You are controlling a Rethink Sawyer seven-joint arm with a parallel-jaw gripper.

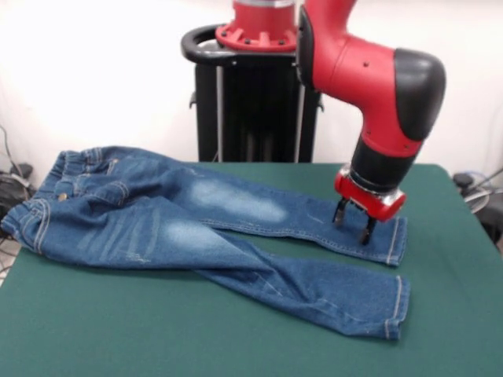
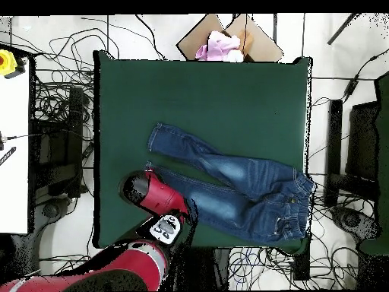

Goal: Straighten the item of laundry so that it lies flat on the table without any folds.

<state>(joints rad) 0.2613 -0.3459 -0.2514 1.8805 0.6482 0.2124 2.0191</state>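
1. On the dark green counter (image 1: 236, 338) a small pair of blue denim jeans (image 1: 196, 228) is seen lying spread out, with the waistband toward the left of the front view and the two legs running toward the right.
2. Faded whitish patches are seen on the thighs, and pale stitching is seen along both hems.
3. The legs are seen parted at the hems: the far leg runs almost straight to the right, while the near leg slants toward the front edge of the counter.
4. Near the crotch the near leg is overlapped by a ridge of cloth, and wrinkles are seen around the waistband.
5. From above, the jeans (image 2: 235, 182) are seen in the half of the counter (image 2: 205, 91) nearer the robot's base, with the waistband close to the counter's right edge in that view.
6. The red and black arm (image 1: 369, 78) is seen reaching down from the pedestal (image 1: 255, 102) to the hem end of the far leg.
7. The tool (image 1: 354, 224) is seen with its two dark fingers (image 1: 340, 213) set apart in a released stance, their tips at or just above the denim beside the hem; contact cannot be told for certain.
8. No cloth is seen gripped between the fingers.
9. In the overhead view the tool itself is hidden beneath the arm (image 2: 156, 194).
10. Beyond the far edge of the counter, an open cardboard box (image 2: 228, 38) holding pink cloth (image 2: 216, 46) is seen on the floor among cables.
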